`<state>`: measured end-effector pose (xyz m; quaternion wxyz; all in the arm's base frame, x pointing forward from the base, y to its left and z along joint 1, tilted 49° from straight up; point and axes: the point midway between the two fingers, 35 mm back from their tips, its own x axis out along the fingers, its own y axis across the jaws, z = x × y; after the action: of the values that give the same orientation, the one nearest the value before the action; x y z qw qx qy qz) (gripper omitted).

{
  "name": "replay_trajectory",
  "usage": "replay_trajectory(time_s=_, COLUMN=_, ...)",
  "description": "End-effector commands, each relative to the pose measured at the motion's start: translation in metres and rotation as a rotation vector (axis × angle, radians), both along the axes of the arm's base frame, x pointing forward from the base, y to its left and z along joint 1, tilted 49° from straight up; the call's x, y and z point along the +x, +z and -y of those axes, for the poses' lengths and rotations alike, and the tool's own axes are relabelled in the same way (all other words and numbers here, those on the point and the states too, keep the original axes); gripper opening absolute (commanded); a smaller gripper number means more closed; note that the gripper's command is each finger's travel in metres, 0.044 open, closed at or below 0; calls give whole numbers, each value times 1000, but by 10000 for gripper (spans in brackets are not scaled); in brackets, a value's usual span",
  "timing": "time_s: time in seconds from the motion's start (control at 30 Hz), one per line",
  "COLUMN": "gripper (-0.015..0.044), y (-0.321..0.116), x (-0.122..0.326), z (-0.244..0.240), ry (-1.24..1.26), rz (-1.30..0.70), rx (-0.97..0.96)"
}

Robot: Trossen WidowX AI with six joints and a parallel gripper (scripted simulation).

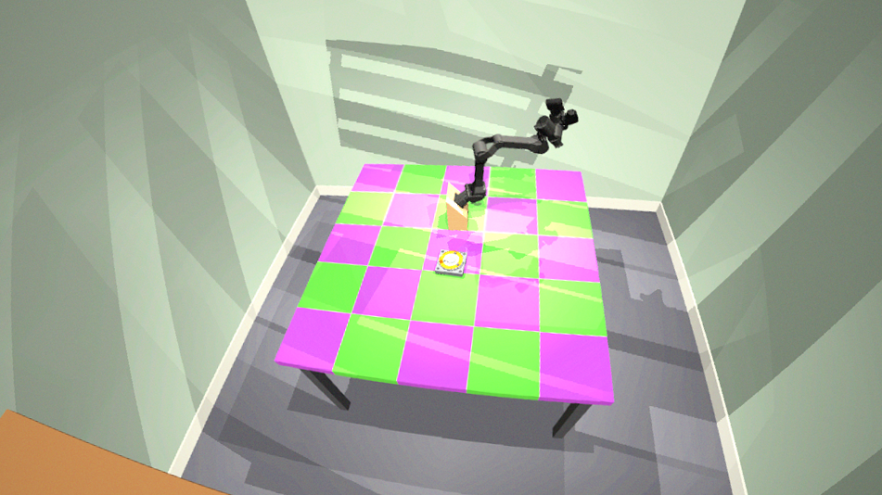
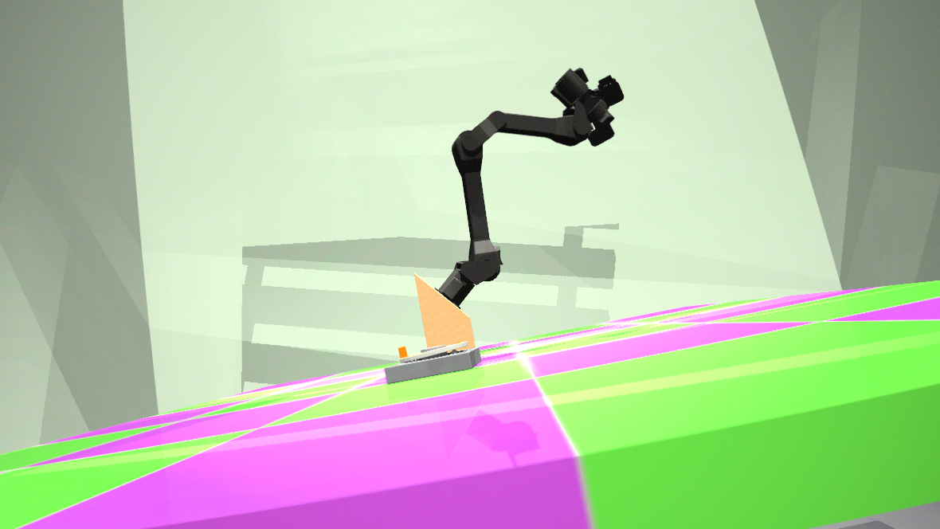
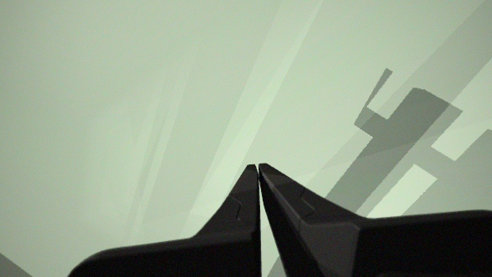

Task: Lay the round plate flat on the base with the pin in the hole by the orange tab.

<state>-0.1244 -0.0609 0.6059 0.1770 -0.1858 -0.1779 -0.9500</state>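
Standing behind the gray base (image 1: 450, 272) (image 2: 430, 369), a wooden wedge (image 1: 457, 218) (image 2: 444, 320)

Plate (image 1: 452, 264) (image 2: 433, 352) sitting tilted on base (image 1: 449, 273) (image 2: 430, 370); base resting on table (image 1: 435, 353) (image 2: 368, 453), wedge (image 1: 457, 215) (image 2: 445, 321) standing behind.

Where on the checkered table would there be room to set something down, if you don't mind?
Judging by the top view, right of the base, or between it and the table's near edge. It's crowded behind, around the wooden wedge.
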Motion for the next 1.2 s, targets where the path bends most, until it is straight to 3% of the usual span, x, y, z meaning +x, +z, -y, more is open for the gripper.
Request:
replay_trajectory(time_s=0.0, gripper=0, y=2, x=-15, z=-76, ry=-193, rz=-17, rx=-67)
replay_trajectory(time_s=0.13, gripper=0, y=-1, x=-13, z=-124, ry=-348, rz=-37, rx=-96)
replay_trajectory(time_s=0.27, gripper=0, y=-17, x=8, z=-215, ry=-622, rz=-36, rx=-165)
replay_trajectory(time_s=0.37, gripper=0, y=-27, x=25, z=-251, ry=-734, rz=-30, rx=-207)
replay_trajectory(time_s=0.6, gripper=0, y=-73, x=119, z=-353, ry=-1122, rz=-28, rx=-387)
replay_trajectory(time_s=0.67, gripper=0, y=-83, x=131, z=-359, ry=-1160, rz=-19, rx=-410)
replay_trajectory(time_s=0.87, gripper=0, y=-151, x=233, z=-401, ry=-1445, rz=54, rx=-563)
replay_trajectory(time_s=1.17, gripper=0, y=-244, x=360, z=-393, ry=-1727, rz=115, rx=-809)
